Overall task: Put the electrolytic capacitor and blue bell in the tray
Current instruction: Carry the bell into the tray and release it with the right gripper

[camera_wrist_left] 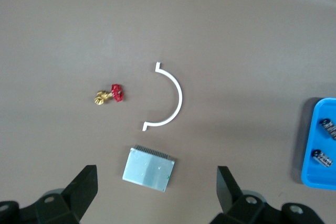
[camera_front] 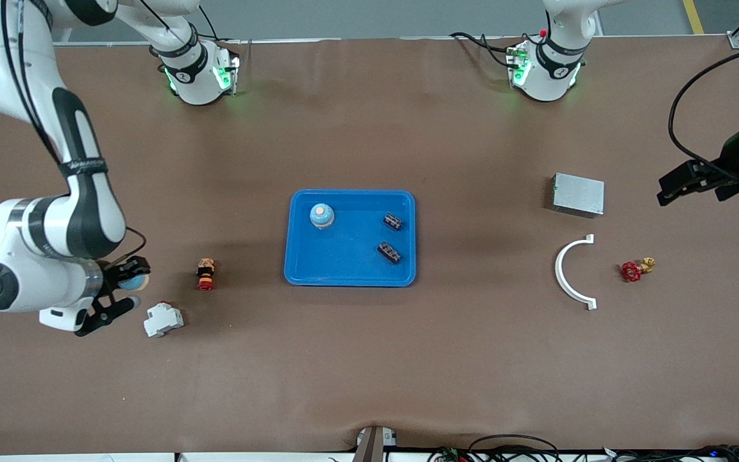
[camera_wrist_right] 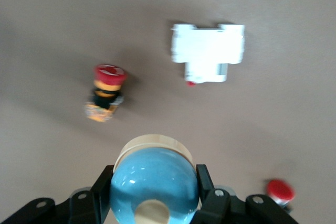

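A brown table is seen spread wide, with grey floor at its upper edge and cables at the camera's edge. The blue tray lies mid-table; one blue bell and two electrolytic capacitors rest in it. A second blue bell is clamped between the closed fingers of the right gripper, raised over the right arm's end beside a red push button and a white breaker. The left gripper is held wide open and empty, waiting above a grey metal box, with a white curved bracket and a red valve nearby.
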Available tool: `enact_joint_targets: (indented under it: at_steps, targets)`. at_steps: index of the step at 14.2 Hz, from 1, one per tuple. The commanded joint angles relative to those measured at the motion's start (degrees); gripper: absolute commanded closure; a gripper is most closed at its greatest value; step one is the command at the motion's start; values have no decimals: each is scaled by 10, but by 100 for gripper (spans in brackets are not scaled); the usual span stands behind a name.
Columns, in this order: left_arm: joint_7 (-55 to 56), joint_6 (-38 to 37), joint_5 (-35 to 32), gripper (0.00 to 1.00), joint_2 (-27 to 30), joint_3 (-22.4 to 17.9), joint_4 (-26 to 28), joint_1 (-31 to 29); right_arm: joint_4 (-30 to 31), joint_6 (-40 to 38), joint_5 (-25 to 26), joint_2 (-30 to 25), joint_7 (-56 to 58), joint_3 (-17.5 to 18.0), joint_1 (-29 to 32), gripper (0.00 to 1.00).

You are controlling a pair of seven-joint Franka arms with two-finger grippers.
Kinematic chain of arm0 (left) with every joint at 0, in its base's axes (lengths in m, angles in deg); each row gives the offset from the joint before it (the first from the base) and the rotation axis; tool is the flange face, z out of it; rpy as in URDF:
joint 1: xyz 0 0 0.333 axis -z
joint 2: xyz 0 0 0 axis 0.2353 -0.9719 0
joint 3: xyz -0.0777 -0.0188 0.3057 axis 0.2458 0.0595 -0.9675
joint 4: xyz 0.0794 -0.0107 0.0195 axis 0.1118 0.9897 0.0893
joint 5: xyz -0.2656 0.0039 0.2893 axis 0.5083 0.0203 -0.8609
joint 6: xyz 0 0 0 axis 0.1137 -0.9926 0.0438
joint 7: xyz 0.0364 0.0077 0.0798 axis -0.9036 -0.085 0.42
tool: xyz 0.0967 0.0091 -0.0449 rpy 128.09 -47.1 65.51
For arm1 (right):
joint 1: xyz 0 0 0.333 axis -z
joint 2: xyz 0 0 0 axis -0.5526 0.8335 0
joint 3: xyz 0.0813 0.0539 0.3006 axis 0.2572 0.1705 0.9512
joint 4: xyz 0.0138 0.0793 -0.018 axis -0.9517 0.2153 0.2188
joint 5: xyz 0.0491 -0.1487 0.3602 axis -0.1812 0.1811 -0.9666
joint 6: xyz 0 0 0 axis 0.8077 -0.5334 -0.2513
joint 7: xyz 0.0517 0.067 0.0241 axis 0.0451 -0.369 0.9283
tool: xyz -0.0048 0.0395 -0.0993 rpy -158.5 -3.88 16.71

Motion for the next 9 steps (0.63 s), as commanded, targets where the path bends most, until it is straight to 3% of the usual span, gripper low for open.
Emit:
enact_joint_targets:
  at_steps: [1, 4, 6, 9]
  targets:
    - [-13, -9, 9, 0, 59, -64, 53, 57, 17, -26, -2, -33, -114, -4, -54, 87]
    - [-21, -24, 8, 0, 66, -65, 49, 58, 18, -24, -5, -34, -234, -2, -113, 87]
    - [-21, -24, 8, 0, 65, -63, 50, 57, 18, -17, -37, -33, -304, -1, -145, 87]
    - [-21, -24, 8, 0, 65, -61, 50, 58, 28, 32, -50, -28, -388, -1, -186, 87]
